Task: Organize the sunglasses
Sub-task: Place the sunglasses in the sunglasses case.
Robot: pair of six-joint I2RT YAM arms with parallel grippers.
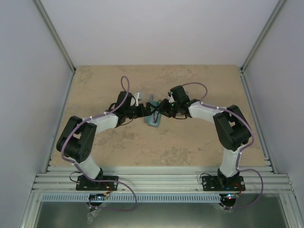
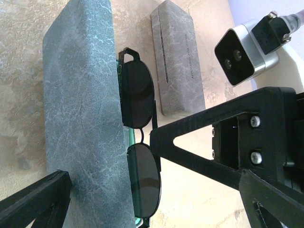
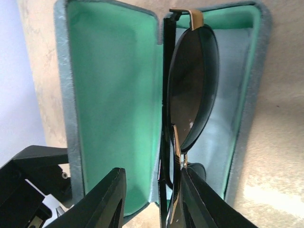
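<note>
The black sunglasses (image 3: pixel 190 80) sit in the open green-lined case (image 3: pixel 114 95) mid-table (image 1: pixel 190 147). The right end effector (image 3: pixel 152 199) holds its fingers part open around their frame; the left end effector (image 2: pixel 109 156) spreads wide around the case's lid.

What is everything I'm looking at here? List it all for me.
sunglasses: one pair, black oval lenses, standing in the open case.
open case: one, blue-grey outside, green lining, mid-table.
closed case: one, grey, lying beside the open case.
table: one, beige stone pattern.
left gripper: black, at the open case's left side; its fingers straddle the lid.
right gripper: black, fingers around the sunglasses' frame; grip unclear.
</note>
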